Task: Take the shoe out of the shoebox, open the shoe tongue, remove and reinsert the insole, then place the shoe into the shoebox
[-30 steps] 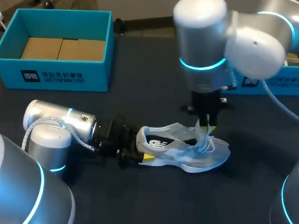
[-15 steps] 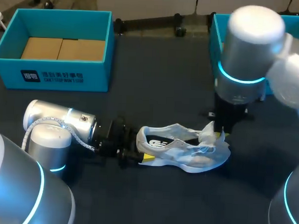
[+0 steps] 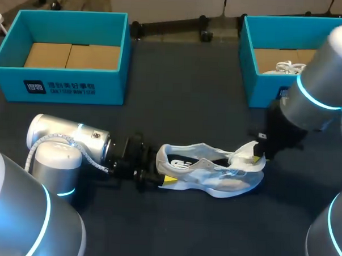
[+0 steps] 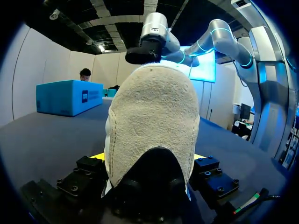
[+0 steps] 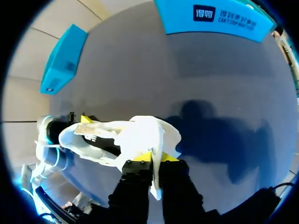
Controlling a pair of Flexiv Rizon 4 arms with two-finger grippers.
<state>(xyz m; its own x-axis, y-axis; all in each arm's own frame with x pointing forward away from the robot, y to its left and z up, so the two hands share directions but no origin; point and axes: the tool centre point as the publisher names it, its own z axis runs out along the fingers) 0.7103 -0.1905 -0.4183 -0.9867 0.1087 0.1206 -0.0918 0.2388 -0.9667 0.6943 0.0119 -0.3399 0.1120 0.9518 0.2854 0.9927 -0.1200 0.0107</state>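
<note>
Swung right gripper [image 3: 259, 157] rightward, pinched tight on tongue [image 3: 245, 154] | kept left gripper [image 3: 157, 177] clamped on shoe [image 3: 208, 175] heel | judged tongue opened

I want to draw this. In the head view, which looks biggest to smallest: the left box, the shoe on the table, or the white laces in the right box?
1. Left box: clearly the biggest.
2. Shoe: in the middle.
3. Laces: smallest, though only part of them shows.
</note>
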